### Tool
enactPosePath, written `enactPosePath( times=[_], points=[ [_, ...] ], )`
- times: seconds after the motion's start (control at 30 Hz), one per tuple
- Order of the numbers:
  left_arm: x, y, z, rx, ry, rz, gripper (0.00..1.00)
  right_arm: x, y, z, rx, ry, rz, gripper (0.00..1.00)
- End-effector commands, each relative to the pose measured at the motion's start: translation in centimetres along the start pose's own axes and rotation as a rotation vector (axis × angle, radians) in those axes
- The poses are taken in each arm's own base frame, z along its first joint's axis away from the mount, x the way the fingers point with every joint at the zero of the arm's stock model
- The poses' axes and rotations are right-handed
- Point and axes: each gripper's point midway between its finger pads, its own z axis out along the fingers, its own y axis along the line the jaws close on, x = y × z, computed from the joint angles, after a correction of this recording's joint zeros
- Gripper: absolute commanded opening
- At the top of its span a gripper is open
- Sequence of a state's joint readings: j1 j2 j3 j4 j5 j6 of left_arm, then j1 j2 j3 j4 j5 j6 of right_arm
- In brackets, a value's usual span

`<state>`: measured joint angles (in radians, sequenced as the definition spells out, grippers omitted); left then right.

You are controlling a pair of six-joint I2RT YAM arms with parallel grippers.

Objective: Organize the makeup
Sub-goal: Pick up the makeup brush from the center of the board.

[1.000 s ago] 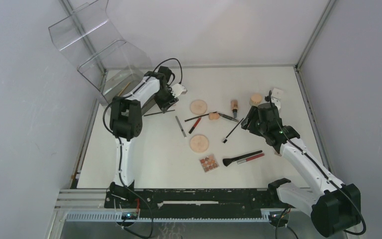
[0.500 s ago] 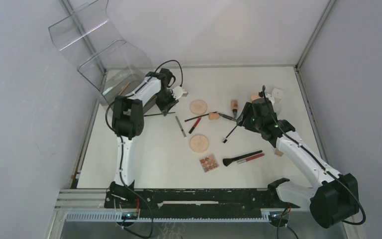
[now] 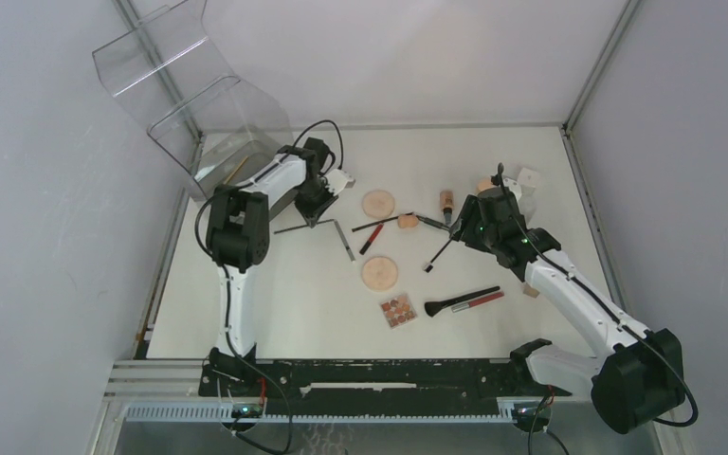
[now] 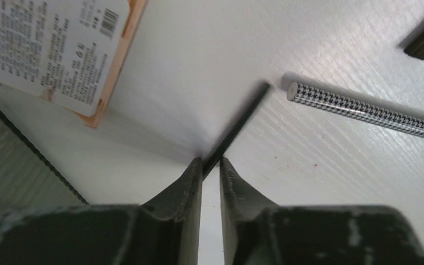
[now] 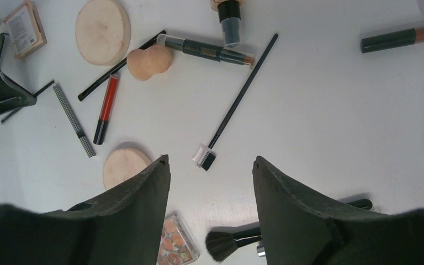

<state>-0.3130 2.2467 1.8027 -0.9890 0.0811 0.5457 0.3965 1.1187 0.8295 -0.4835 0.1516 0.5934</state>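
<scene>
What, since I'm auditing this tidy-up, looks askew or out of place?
The square palette lies barcode label up, apparently upside down, beside the left pincer; the tan bottle lies on its side. Nothing looks spilled.

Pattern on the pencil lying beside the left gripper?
Black-and-white houndstooth; the pencil shows best in the left wrist view.

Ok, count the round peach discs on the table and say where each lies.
2. The far disc lies left of the beige sponge; the near disc lies just beyond the square palette. The right arm may hide others.
</scene>
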Motion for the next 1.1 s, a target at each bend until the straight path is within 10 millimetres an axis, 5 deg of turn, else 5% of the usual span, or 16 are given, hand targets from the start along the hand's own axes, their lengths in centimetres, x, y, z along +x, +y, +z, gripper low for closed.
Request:
enactPosePath(
  times=[0.0,0.23,0.43,1.07],
  points=[
    [0.6,-1.5,0.2,0.004,-0.012,-0.062,0.18,-1.4,1.0,-0.7,-0.032,-0.058,0.021,0.64],
    [0.4,-3.4,0.1,-0.016,-0.046,-0.129,0.01,-0.9,0.4,-1.2,-0.039,-0.078,0.032,0.64],
    [0.4,-3.7,-1.4,-0.058,-0.102,-0.255,0.00,-0.6,-0.1,-1.7,-0.047,-0.098,0.040,0.64],
    [1.1,-1.8,-13.3,-0.338,-0.257,-0.288,0.00,-0.7,-1.7,-2.4,-0.040,-0.143,0.030,0.65]
  ],
)
